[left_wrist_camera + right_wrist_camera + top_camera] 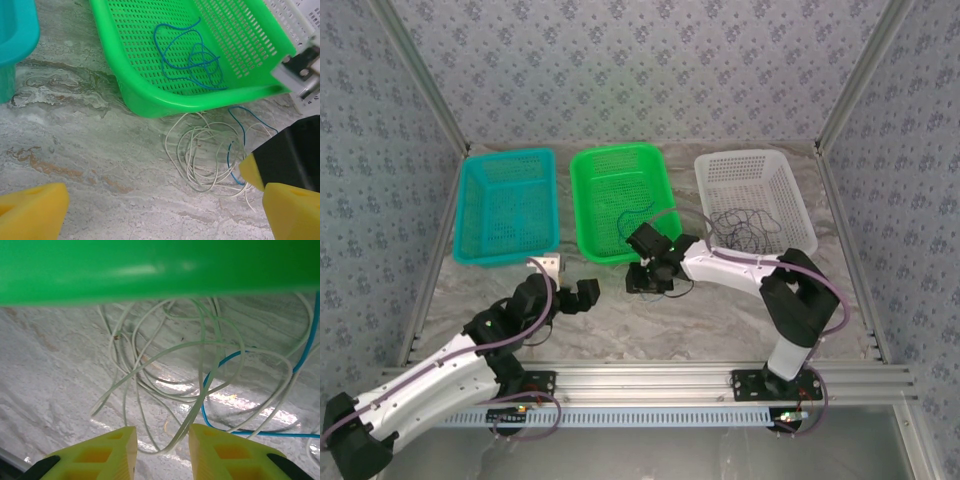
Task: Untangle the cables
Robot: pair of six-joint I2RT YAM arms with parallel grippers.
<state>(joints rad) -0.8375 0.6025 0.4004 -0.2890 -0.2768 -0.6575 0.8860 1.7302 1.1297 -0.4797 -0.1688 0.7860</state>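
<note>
Right wrist: right gripper [162, 450] part-spread, straddling whitish cable [150, 365] loop (not pinched); left gripper [162, 215] spread wide.

I get bright, even, diffuse light from overhead. In the top view, shadows on the grey marbled tabletop [620, 322] are faint and soft. In the right wrist view, the green plastic basket rim [150, 270] across the top is out of focus with a pale glare streak, and bright patches lie right of centre. The left wrist view is sharp mid-frame and soft in the lower corners.
</note>
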